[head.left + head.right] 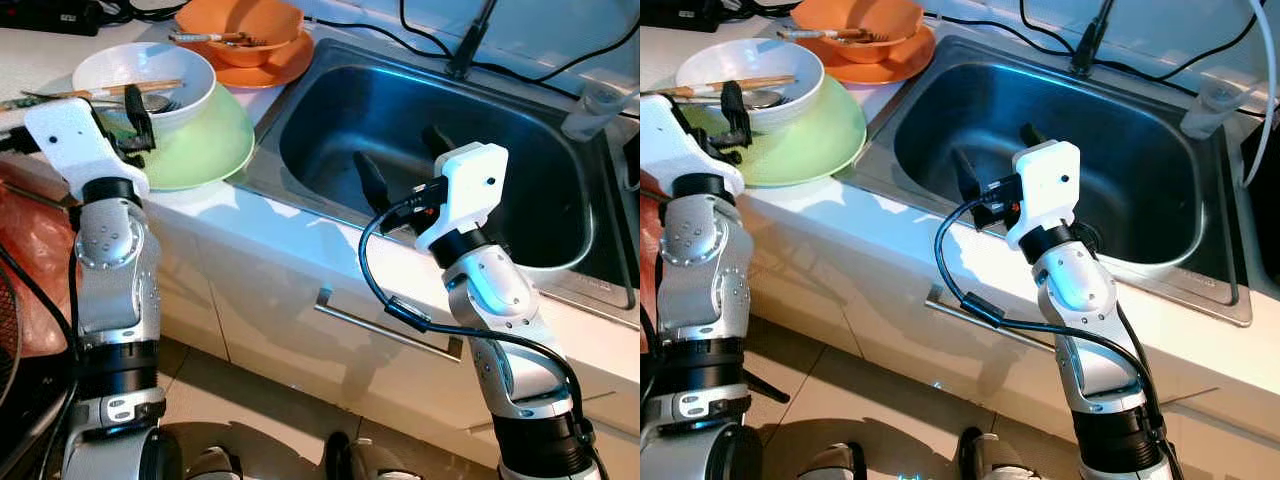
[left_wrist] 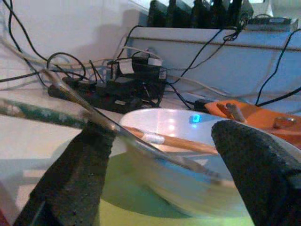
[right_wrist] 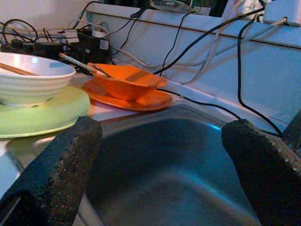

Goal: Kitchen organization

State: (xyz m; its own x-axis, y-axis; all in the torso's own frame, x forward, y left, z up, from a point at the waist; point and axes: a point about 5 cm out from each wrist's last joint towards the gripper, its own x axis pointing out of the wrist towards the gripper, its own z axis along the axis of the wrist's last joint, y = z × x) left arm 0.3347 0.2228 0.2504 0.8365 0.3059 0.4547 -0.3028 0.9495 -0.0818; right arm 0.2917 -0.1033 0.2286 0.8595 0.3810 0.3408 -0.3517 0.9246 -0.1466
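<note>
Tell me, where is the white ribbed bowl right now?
The white ribbed bowl sits on the pale green plate on the counter left of the steel sink, just beyond the left gripper.

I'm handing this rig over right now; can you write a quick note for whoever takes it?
Left gripper: open, at the white bowl, nothing held.
Right gripper: open, empty, over the sink.
White bowl with chopsticks sits on the green plate; orange bowl on the orange plate, both on the counter.
Done: nothing in the sink yet.
Left: likely moving the dishes.
</note>
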